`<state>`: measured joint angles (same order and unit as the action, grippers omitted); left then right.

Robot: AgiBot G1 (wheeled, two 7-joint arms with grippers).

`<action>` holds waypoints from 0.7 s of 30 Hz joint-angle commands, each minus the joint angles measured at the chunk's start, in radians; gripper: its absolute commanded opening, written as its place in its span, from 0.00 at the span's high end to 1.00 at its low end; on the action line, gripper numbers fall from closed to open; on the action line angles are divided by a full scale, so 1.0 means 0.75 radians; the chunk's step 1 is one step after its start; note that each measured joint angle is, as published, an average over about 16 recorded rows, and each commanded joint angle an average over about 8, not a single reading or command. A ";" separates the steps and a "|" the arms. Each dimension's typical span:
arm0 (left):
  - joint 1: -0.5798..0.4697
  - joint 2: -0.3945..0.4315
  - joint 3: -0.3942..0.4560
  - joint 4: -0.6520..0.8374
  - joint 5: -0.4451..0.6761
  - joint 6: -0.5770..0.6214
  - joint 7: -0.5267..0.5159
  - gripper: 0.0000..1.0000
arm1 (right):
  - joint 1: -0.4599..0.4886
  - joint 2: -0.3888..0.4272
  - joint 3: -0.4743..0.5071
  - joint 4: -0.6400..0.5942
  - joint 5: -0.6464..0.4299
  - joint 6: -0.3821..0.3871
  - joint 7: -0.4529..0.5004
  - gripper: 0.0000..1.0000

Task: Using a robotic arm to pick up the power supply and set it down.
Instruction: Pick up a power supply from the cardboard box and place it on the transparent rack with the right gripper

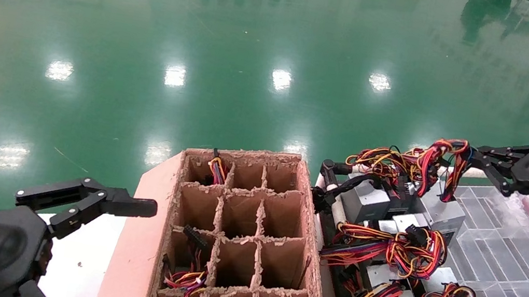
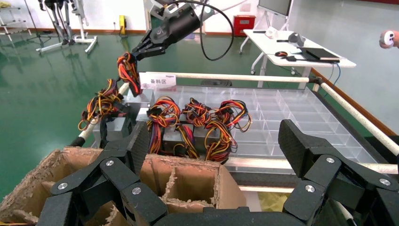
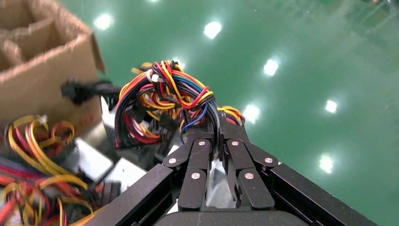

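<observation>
Right gripper jaws pinched on the power supply wire loop; left gripper jaws spread, empty

A factory floor: glossy green floor, divided cardboard crate, clear parts tray.

head cam looks down, 2 wrist cams close, all share wire bundles

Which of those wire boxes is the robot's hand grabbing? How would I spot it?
Find the clear plastic tray right of the brown cardboard box. At its far left corner, the right hand is shut on the wire bundle of one power supply. Only that one's wires are pulled up; the others' lie loose.
</observation>
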<state>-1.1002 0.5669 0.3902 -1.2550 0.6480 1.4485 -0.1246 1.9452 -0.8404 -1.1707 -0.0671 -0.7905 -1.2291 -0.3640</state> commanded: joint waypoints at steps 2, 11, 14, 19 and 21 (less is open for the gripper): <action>0.000 0.000 0.000 0.000 0.000 0.000 0.000 0.00 | -0.036 0.006 0.034 -0.004 0.045 0.009 0.047 1.00; 0.000 0.000 0.000 0.000 0.000 0.000 0.000 0.00 | -0.163 0.026 0.140 -0.005 0.187 0.008 0.167 1.00; 0.000 0.000 0.000 0.000 0.000 0.000 0.000 0.00 | -0.213 0.030 0.186 -0.011 0.248 0.001 0.222 1.00; 0.000 0.000 0.000 0.000 0.000 0.000 0.000 0.00 | -0.300 0.035 0.261 -0.021 0.346 -0.006 0.300 1.00; 0.000 0.000 0.000 0.000 0.000 0.000 0.000 0.00 | -0.336 0.037 0.290 -0.024 0.385 -0.006 0.324 1.00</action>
<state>-1.1002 0.5668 0.3903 -1.2550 0.6479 1.4484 -0.1245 1.6938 -0.8134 -0.9518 -0.0853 -0.4999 -1.2340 -0.1242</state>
